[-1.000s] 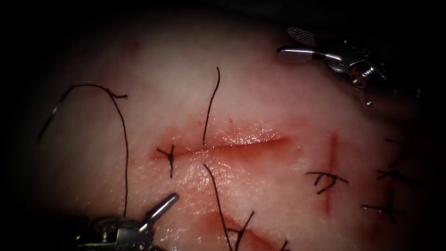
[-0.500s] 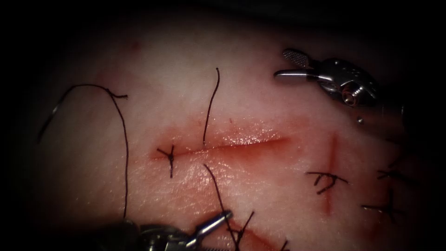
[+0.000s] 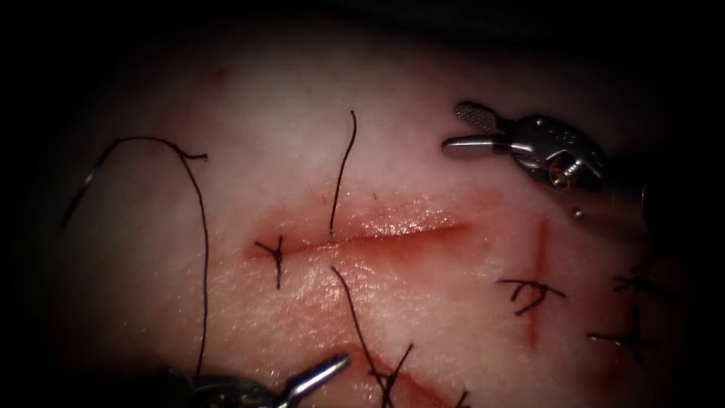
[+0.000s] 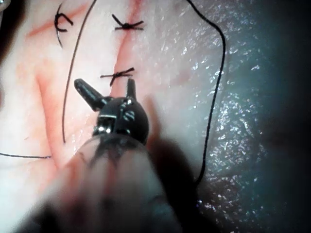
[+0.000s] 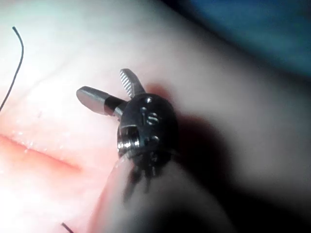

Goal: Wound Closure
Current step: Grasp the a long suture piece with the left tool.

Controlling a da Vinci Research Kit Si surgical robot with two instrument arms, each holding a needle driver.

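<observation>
Pink tissue (image 3: 423,75) is lying under the endoscope, the needle (image 3: 83,189) resting on top, I think, far left of the cut (image 3: 377,236), on its thread (image 3: 202,242). In the left wrist view the left tool (image 4: 106,86) is gaping wide, holding nothing. In the right wrist view the right tool (image 5: 103,83) is gaping empty too — likely hanging back so the cut is showing.

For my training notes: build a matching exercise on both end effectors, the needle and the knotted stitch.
1 left end effector
2 right end effector
3 needle
4 knotted stitch

A across the cut's left end
B open, empty, above-right of the cut
C open, empty, below the cut
D free on the tissue, far left

Pairs: 1-C; 2-B; 3-D; 4-A
</observation>
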